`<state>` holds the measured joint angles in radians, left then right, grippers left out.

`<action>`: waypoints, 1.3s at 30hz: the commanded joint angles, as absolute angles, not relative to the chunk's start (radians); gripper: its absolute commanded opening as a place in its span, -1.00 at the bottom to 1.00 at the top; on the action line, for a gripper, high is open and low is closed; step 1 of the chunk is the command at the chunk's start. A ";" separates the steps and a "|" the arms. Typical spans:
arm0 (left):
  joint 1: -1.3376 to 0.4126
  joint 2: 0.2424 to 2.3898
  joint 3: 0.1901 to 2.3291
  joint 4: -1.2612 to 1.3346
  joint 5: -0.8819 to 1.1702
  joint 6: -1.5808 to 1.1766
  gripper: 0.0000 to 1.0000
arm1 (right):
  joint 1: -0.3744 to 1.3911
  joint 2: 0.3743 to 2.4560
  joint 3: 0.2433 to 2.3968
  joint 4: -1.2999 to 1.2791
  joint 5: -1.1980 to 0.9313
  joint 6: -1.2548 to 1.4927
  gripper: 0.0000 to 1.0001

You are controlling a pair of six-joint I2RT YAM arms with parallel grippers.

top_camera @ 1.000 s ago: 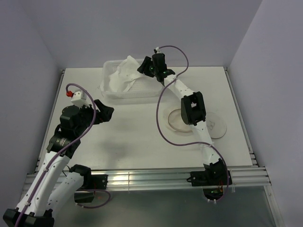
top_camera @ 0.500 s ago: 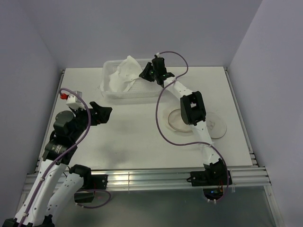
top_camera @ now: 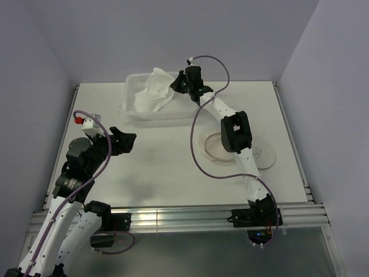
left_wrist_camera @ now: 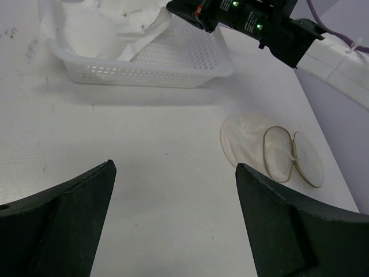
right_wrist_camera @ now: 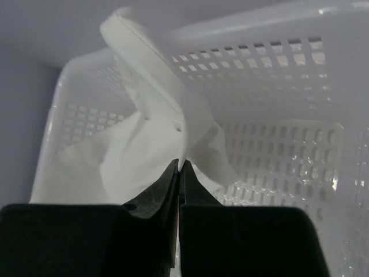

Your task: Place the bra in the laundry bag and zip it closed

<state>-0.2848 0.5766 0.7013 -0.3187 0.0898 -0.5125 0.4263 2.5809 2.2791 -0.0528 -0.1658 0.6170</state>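
The right arm is stretched far forward and bent leftward at the elbow. The right gripper is pinched shut on a fold of the bra. The left arm is folded back close to its base, and the left gripper is held raised with its fingers spread wide.

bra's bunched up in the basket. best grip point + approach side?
Probably the upright folded edge of the bra, where it stands clear of the heap toward the bare half of the white basket. Come over the rim from that bare side, jaws across the thin edge; the right gripper is shut on it there.
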 commanded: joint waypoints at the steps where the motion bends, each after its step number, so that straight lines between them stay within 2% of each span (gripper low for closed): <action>1: -0.281 0.561 0.699 -0.278 0.086 -0.496 0.83 | 0.459 2.404 2.278 0.058 -0.153 0.566 -1.00; 10: -0.281 0.549 0.707 -0.276 0.046 -0.502 0.72 | 0.561 2.194 2.313 0.068 -0.149 0.469 -1.00; 14: -0.281 0.545 0.721 -0.275 0.038 -0.505 0.70 | 0.615 2.027 2.247 0.068 -0.155 0.407 -1.00; 19: -0.281 0.511 0.761 -0.299 0.006 -0.515 0.68 | 0.675 1.800 2.064 0.081 -0.178 0.385 -1.00; 28: -0.281 0.414 0.891 -0.429 -0.196 -0.491 0.68 | 0.785 1.502 1.800 0.089 -0.308 0.385 -1.00; 30: -0.281 0.393 0.913 -0.456 -0.244 -0.491 0.68 | 0.784 1.471 1.702 0.113 -0.383 0.416 -1.00; 39: -0.281 0.406 0.893 -0.489 -0.275 -0.555 0.69 | 0.801 1.466 1.280 0.538 -0.750 0.690 -1.00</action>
<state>-0.2848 0.3794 0.9047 -0.4755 -0.2443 -0.5224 0.7887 1.4593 1.3499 0.3351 -0.5846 0.5747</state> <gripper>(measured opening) 0.846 0.009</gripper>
